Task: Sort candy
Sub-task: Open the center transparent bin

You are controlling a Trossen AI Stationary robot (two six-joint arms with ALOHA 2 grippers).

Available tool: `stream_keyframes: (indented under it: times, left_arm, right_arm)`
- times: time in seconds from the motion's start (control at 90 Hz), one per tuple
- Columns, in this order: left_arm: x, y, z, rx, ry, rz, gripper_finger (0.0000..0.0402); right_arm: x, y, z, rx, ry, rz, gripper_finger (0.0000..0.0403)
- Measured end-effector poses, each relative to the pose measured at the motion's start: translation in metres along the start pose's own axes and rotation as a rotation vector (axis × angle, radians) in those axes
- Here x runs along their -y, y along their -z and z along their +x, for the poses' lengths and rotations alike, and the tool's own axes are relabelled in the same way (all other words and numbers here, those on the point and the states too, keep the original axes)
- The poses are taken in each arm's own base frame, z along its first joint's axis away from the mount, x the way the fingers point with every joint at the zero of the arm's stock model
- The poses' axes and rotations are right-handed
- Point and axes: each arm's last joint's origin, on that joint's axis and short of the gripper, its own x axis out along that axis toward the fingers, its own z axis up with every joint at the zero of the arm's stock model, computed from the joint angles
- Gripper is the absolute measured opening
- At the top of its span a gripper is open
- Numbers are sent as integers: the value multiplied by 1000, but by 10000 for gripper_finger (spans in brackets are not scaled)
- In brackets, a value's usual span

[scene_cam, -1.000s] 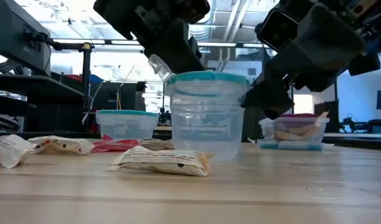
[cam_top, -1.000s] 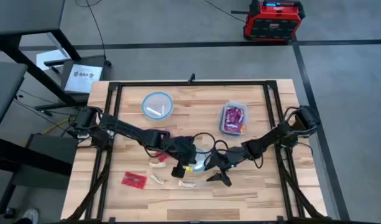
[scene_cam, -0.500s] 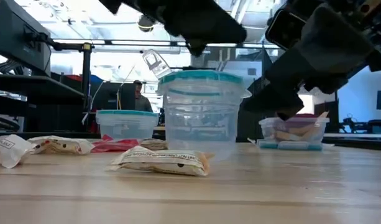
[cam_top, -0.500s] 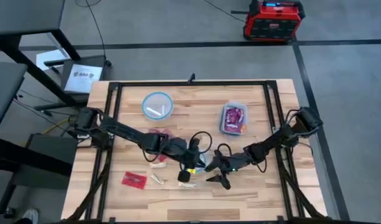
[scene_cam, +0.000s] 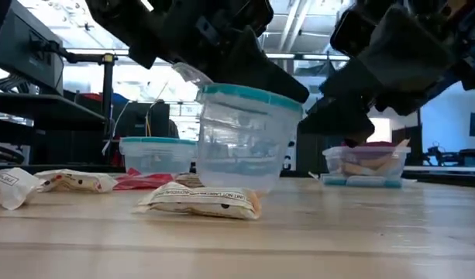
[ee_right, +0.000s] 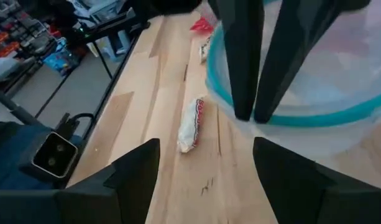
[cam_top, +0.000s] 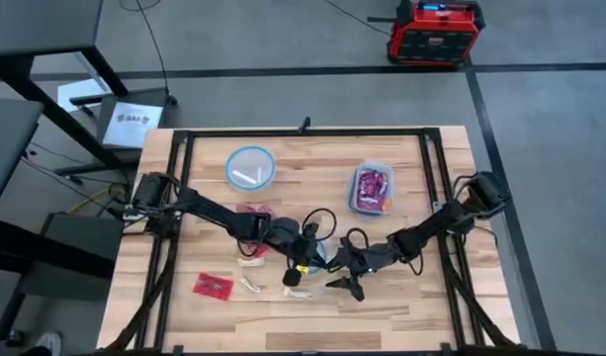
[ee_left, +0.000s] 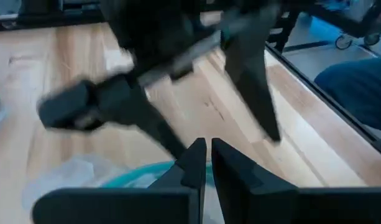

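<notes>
**Both arms meet at a tilted clear tub mid-counter**

The low view shows what the overhead cannot: the clear teal-rimmed tub (scene_cam: 241, 139) sits tilted, its rim sloping, with a cream candy stick (scene_cam: 202, 201) lying just in front of it on the counter (scene_cam: 299, 240). More wrapped candy (scene_cam: 67, 181) lies off to one side.

From above, the left gripper (cam_top: 301, 265) and right gripper (cam_top: 342, 269) crowd together near the counter's front middle. A red candy packet (cam_top: 213, 286) lies well apart toward the left, and small cream sticks (cam_top: 249, 284) lie between it and the grippers. A round container (cam_top: 250, 166) and a rectangular one (cam_top: 372, 188) holding purple and red packets stand farther back.

The left wrist view shows its fingers (ee_left: 193, 162) nearly closed on the tub's teal rim. The right wrist view shows its own fingers (ee_right: 137, 165) spread wide, holding nothing.
</notes>
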Motion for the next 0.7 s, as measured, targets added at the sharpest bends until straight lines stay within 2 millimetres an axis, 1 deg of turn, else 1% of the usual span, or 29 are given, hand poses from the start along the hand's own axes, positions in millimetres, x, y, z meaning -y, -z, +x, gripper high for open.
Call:
stream_keyframes:
  times: [0.144, 0.222, 0.333, 0.511, 0.7]
  left_arm:
    - [0, 0, 0, 0, 2, 3, 13]
    - [0, 0, 0, 1, 2, 5, 13]
    - [0, 1, 0, -9, 6, 25, 13]
    - [0, 1, 0, -13, 6, 49, 13]
    - [-1, 9, -2, -49, 16, 75, 13]
  right_arm:
    - [5, 11, 16, 6, 1, 14, 244]
    - [6, 11, 23, 39, -8, 18, 244]
    - [4, 5, 30, 96, -31, -23, 244]
    - [2, -2, 34, 117, -40, -69, 244]
    - [-8, -5, 34, 164, -69, -142, 244]
